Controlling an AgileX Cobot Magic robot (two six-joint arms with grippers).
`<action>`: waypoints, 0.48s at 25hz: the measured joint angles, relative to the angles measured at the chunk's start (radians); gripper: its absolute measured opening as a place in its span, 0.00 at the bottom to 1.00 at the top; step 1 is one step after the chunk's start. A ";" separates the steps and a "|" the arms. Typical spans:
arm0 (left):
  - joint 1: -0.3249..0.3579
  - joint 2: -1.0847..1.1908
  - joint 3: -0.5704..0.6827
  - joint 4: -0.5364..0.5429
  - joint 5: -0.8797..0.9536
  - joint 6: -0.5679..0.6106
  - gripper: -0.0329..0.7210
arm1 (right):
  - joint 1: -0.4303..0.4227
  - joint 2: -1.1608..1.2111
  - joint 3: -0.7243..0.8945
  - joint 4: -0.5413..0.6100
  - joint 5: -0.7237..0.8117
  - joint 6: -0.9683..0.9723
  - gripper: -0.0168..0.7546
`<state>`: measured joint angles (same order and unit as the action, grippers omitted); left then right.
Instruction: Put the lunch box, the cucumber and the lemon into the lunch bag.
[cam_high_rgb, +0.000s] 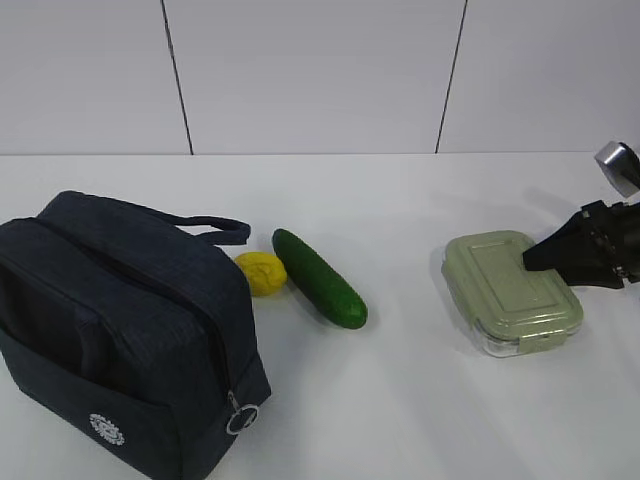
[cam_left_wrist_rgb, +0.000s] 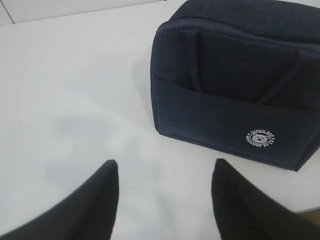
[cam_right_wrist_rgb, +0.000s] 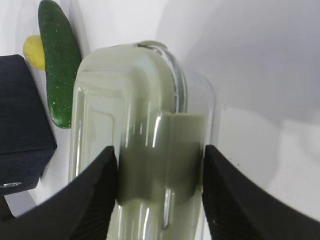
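Note:
The lunch box (cam_high_rgb: 510, 290), clear glass under a sage-green lid, rests on the white table at the right. My right gripper (cam_high_rgb: 530, 260) reaches in from the right edge. Its fingers stand against both sides of the lid's side clip (cam_right_wrist_rgb: 160, 155), shut on the lunch box (cam_right_wrist_rgb: 130, 100). The dark green cucumber (cam_high_rgb: 320, 278) lies at the centre, with the yellow lemon (cam_high_rgb: 261, 272) touching its left side. The navy lunch bag (cam_high_rgb: 120, 340) stands at the left, unzipped. My left gripper (cam_left_wrist_rgb: 165, 167) hangs open over bare table beside the lunch bag (cam_left_wrist_rgb: 235, 75), holding nothing.
The bag's metal ring pull (cam_high_rgb: 241, 418) hangs at its front corner. White table surface (cam_high_rgb: 400, 400) lies between the bag and the lunch box. A white panelled wall (cam_high_rgb: 320, 70) runs behind the table.

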<state>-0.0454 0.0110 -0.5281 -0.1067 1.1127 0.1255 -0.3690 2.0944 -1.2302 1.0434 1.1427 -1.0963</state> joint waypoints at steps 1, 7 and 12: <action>0.000 0.000 0.000 0.000 0.000 0.000 0.62 | 0.000 -0.004 0.000 0.004 -0.002 0.002 0.54; 0.000 0.000 0.000 0.000 0.000 0.000 0.62 | 0.000 -0.048 0.000 0.013 -0.002 0.031 0.54; 0.000 0.000 0.000 0.000 0.000 0.000 0.62 | 0.000 -0.071 0.000 0.015 -0.002 0.059 0.53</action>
<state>-0.0454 0.0110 -0.5281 -0.1067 1.1127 0.1255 -0.3690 2.0229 -1.2302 1.0583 1.1409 -1.0370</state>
